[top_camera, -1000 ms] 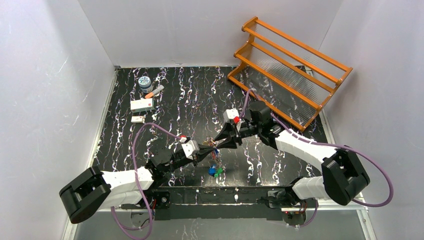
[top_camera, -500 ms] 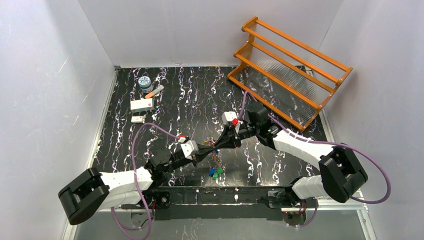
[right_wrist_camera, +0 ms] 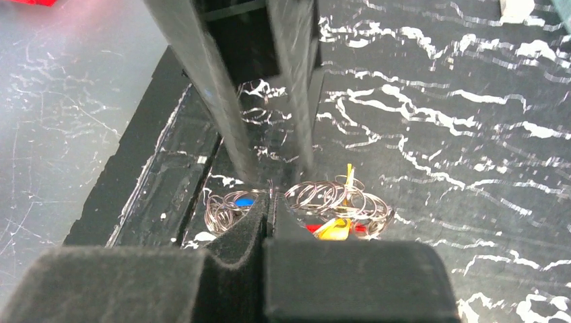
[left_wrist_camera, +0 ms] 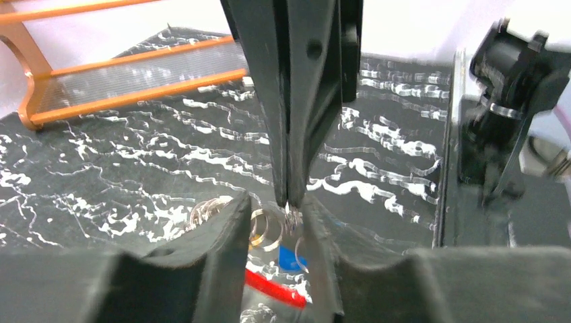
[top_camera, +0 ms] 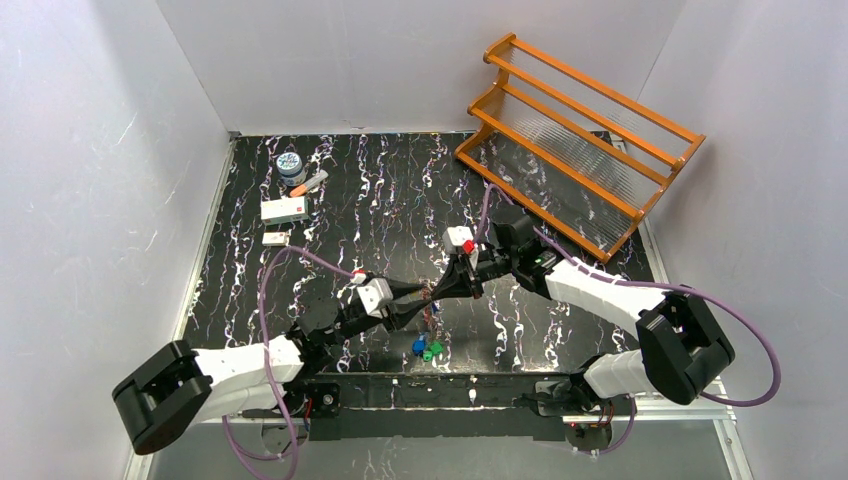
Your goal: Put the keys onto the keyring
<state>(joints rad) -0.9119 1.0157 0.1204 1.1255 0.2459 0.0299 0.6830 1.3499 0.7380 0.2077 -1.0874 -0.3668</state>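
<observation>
The right end effector (right_wrist_camera: 269,204) has its two fingers pressed together, and the left wrist view shows a loop of thin wire nipped at their very tip; a second ago these jaws stood apart in a V. The left end effector (left_wrist_camera: 275,210) has done the reverse: it was closed then, and now its fingers stand slightly apart, with the wire loops lying in the gap between them. The two tips meet nose to nose above the near middle of the table (top_camera: 380,200). The keyring (right_wrist_camera: 323,196) sits right at that meeting point, a tangle of silvery loops. Its coloured tags (top_camera: 425,348) trail below it towards the near edge, green and blue in the top view, yellow and red from the right wrist, a little nearer the edge than before. Single keys cannot be made out in the tangle. Well apart, an orange rack (top_camera: 580,140) stands at the far right, and a small jar (top_camera: 290,165), a marker (top_camera: 308,183) and a white box (top_camera: 283,209) lie at the far left, unmoved.
</observation>
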